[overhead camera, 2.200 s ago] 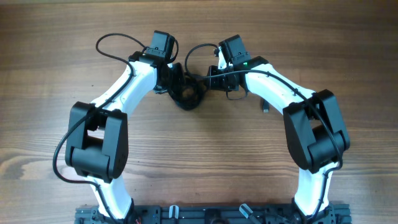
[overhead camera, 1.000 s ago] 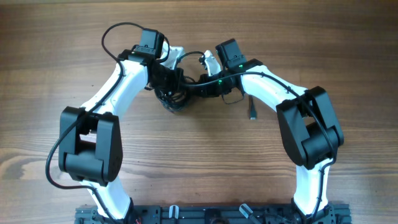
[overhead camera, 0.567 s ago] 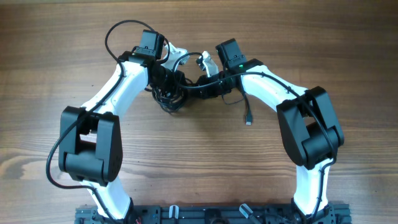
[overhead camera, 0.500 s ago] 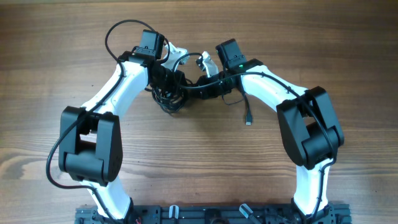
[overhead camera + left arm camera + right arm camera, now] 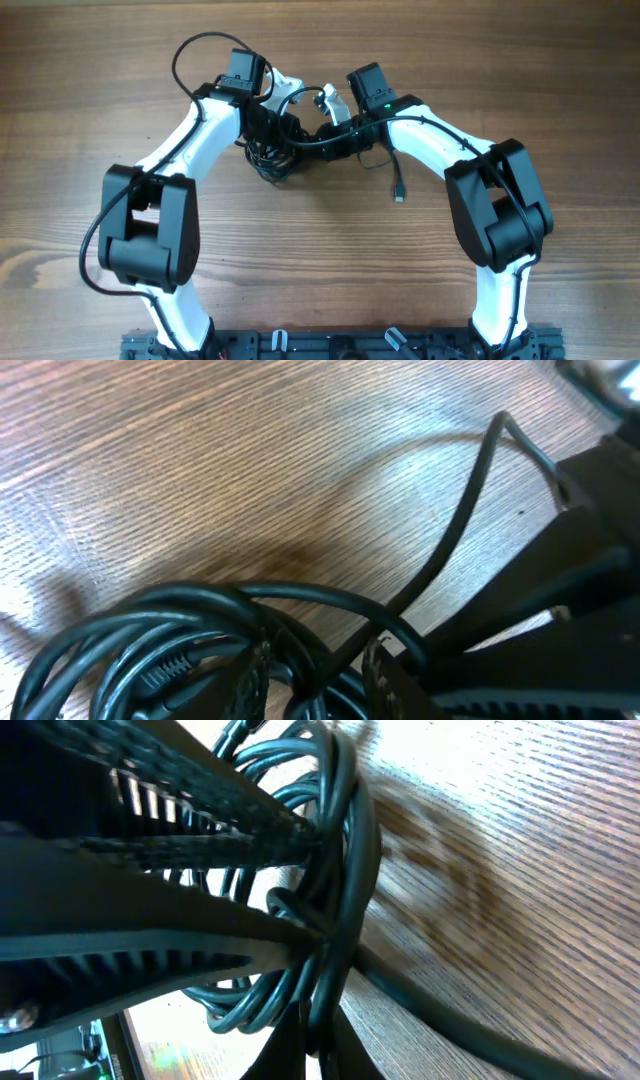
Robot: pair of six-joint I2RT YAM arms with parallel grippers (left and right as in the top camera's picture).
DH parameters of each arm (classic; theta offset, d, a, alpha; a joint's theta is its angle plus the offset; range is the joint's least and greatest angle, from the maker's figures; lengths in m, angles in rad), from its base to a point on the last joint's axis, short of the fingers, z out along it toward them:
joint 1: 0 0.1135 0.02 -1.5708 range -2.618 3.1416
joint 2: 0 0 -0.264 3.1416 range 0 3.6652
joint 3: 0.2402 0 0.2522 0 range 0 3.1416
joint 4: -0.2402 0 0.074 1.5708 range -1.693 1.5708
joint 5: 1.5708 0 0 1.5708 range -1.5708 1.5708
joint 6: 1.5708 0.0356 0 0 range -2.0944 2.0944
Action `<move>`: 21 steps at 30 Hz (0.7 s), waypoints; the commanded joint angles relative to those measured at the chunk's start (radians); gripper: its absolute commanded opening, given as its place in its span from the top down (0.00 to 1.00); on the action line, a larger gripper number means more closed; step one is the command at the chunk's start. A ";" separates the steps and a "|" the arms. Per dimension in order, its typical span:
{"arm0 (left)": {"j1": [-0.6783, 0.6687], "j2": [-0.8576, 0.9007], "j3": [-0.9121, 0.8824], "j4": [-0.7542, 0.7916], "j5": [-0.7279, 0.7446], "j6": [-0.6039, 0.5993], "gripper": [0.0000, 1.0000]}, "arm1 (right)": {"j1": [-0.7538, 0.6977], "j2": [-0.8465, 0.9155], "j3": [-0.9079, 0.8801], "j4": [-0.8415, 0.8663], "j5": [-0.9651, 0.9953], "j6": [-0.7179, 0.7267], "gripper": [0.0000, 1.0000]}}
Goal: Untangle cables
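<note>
Black cables [image 5: 271,160] sit pinched in right hand [image 5: 322,886].

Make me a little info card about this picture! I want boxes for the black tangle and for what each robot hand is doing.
Surface: wooden table
Tangle: cables, thin and black, bunched in loops between the two arms
Loose end: plug on a strand that trails off toward the right arm's side, apart from the bunch
Right gripper: shut, pinching strands of the cables
Left gripper: right at the bunch; partly open
Untangled: not yet, the loops are bunched together
</note>
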 commanded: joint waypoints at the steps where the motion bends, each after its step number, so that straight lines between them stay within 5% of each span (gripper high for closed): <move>1: -0.002 0.018 -0.010 0.003 0.012 0.024 0.68 | -0.001 -0.038 -0.001 0.001 -0.041 -0.022 0.96; 21: -0.003 0.026 -0.053 0.047 0.012 0.050 0.68 | -0.001 -0.038 -0.001 0.021 -0.130 0.005 0.96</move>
